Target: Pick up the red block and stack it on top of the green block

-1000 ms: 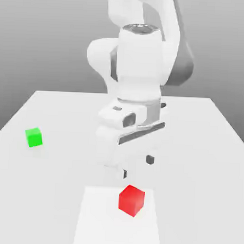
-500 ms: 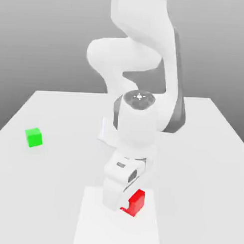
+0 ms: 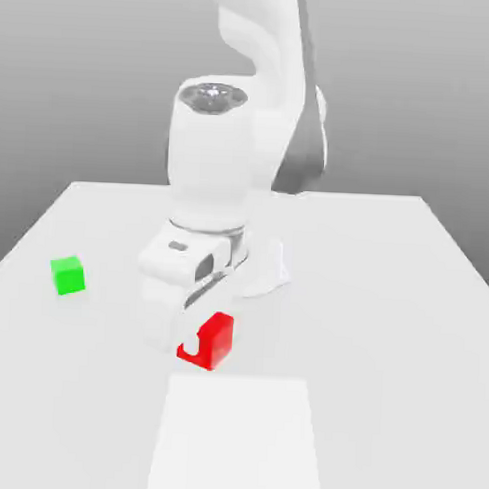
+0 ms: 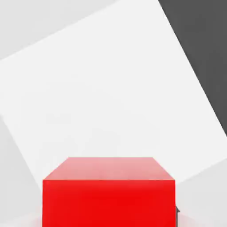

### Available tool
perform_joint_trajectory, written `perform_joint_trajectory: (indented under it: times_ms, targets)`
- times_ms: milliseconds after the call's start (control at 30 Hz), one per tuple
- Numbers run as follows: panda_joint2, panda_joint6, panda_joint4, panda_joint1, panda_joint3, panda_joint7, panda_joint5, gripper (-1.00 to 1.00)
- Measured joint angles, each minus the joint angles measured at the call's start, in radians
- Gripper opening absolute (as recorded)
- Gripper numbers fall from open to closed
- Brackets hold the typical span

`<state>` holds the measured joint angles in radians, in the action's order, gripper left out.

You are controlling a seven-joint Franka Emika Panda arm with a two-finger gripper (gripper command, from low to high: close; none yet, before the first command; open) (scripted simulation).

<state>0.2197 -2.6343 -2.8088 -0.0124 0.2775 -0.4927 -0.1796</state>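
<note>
The pick-up looks done — the gripper (image 3: 202,344) is clamped on the red block (image 3: 213,339), which hangs clear of the bench (image 3: 406,296) near the middle of the exterior view, just beyond the paler square patch (image 3: 238,438). The stacking is all still to come: the green block (image 3: 68,275) sits alone toward the exterior view's left, well apart from the red one, with nothing on top — so the carry across and the placing remain
</note>
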Motion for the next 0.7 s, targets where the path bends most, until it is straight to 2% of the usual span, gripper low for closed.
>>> perform_joint_trajectory:
  times_ms: [367,700]
  targets:
    - [0.231,0.162,-0.021,0.244,0.288,-0.583,-0.250,-1.00]
    - [0.304,0.191,-0.049,0.435,0.588,-1.110,-0.466,-1.00]
